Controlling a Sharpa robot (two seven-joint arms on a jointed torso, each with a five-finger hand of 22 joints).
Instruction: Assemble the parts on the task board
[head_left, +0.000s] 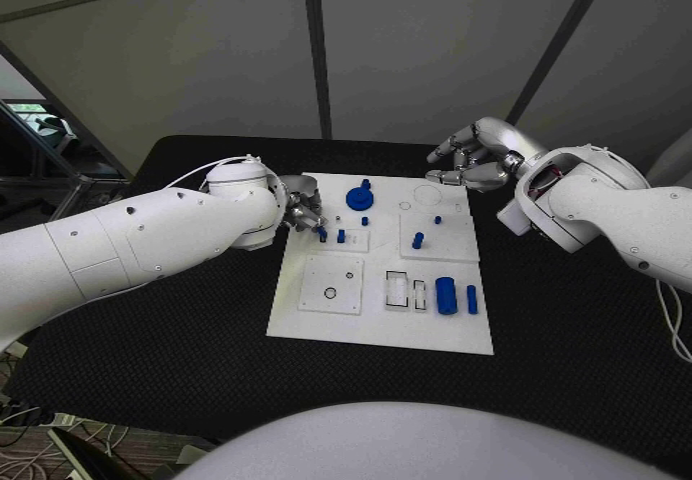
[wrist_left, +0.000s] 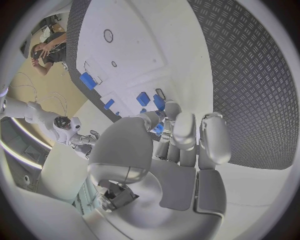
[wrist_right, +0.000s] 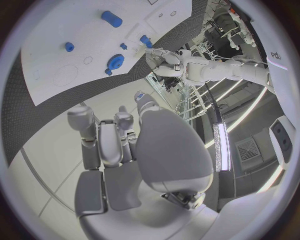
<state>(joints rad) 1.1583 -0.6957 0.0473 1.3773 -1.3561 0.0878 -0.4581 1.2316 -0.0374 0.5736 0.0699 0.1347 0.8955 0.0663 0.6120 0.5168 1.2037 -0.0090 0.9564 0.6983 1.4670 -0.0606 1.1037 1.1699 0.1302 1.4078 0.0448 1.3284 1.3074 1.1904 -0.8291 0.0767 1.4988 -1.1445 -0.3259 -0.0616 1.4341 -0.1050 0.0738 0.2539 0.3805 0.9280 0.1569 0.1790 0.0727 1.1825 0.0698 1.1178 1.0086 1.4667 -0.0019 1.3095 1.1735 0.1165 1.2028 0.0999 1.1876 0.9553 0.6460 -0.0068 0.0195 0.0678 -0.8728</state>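
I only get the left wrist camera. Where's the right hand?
Observer: The right hand hovers over the board's far right corner.
Operator: Is it holding something?
Observer: I see no part in it; its fingers are curled in.
Operator: Is there a gear anywhere?
Observer: Yes, a blue gear sits at the board's far end, just right of the left hand.
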